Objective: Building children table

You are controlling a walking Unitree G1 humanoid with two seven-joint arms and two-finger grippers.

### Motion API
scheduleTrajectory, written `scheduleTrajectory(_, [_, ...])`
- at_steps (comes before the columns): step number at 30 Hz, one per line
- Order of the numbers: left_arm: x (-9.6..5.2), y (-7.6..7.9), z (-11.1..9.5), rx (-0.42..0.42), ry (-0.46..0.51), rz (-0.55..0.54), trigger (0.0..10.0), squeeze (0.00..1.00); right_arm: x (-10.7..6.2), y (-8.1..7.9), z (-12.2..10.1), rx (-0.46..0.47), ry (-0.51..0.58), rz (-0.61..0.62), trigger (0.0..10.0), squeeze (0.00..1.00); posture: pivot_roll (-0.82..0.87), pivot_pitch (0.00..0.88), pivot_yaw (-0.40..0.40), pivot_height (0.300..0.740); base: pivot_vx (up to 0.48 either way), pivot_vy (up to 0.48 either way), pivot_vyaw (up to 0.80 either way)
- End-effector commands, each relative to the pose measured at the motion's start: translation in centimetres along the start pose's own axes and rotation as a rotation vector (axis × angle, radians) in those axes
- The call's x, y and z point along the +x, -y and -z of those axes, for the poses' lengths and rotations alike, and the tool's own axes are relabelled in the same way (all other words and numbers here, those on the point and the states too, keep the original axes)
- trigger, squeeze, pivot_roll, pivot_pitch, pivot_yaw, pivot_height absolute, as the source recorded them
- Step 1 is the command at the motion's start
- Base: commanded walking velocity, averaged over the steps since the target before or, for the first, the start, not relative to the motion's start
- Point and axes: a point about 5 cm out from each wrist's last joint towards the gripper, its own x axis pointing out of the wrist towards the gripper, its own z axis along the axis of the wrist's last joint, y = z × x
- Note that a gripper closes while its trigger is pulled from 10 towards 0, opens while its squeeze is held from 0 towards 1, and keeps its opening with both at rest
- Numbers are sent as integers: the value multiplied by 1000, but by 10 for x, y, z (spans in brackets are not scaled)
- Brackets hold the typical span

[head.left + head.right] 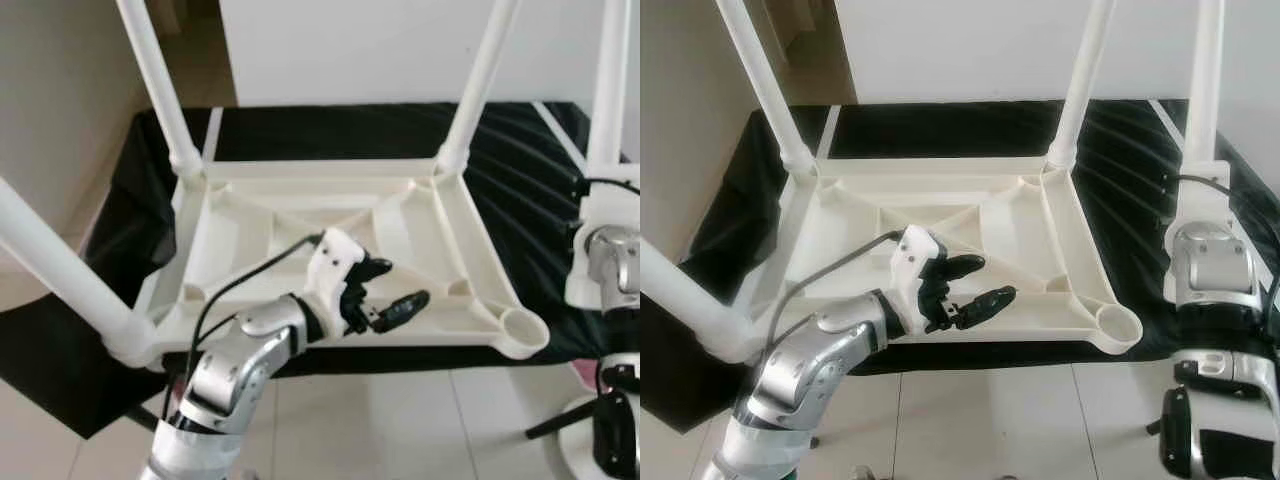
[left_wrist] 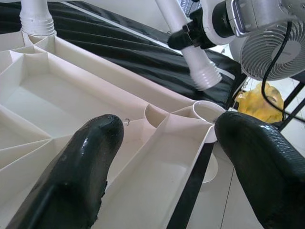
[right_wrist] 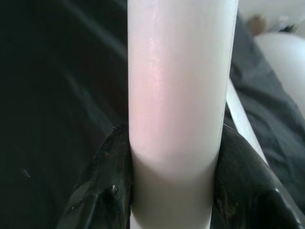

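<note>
Nearest, the left tool (image 1: 968, 288) hovers with fingers spread wide over the near edge of the upturned white tabletop (image 1: 940, 225), which lies on a black-draped worktop (image 1: 1120, 190). Off its right side, the right tool (image 3: 167, 191) clamps the fourth white leg (image 3: 176, 95), held upright near the empty corner socket (image 1: 1118, 325).

Both head eyes look down on the upturned tabletop (image 1: 340, 250); wrist cameras sit close along their claws.
</note>
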Motion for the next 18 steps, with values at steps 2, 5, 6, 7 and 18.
scheduleTrajectory(2, [1,4,-6,22,3,25,10000,0,2,4,-2,-41,-40,-27,10000,0,-43,45,-38,740,0,0,0])
scheduleTrajectory(5, [0,4,-7,22,3,19,10000,0,4,5,0,-58,-68,-44,10000,0,-42,45,-39,740,0,0,0])
scheduleTrajectory(6, [0,3,-7,21,3,16,10000,0,4,5,3,-59,-92,-54,10000,0,-41,44,-41,740,0,0,0])
scheduleTrajectory(7, [0,3,-8,17,4,7,10000,0,5,5,5,-79,-106,-65,10000,75,-41,46,-42,740,0,0,0])
scheduleTrajectory(18, [2,6,-10,-1,18,6,10000,0,9,4,5,-93,-93,-72,10000,1000,-43,47,-42,740,0,0,0])
